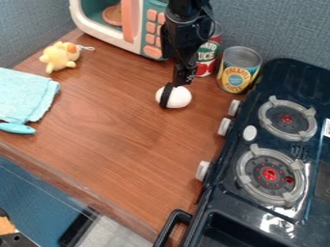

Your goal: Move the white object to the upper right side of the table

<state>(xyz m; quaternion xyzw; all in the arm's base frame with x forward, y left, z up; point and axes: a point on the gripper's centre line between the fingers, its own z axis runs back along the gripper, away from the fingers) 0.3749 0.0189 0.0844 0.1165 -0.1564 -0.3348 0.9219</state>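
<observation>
I can't tell if my gripper (174,91) clasps the white object (181,98); confirm before easing toward the table (122,144)'s upper right.

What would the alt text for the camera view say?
A black robot arm's tool is down at a rounded white object, over a brown tabletop. Behind are a toy microwave and two cans; a dark toy stove stands at right, a yellow plush toy and light blue cloth at left.
</observation>
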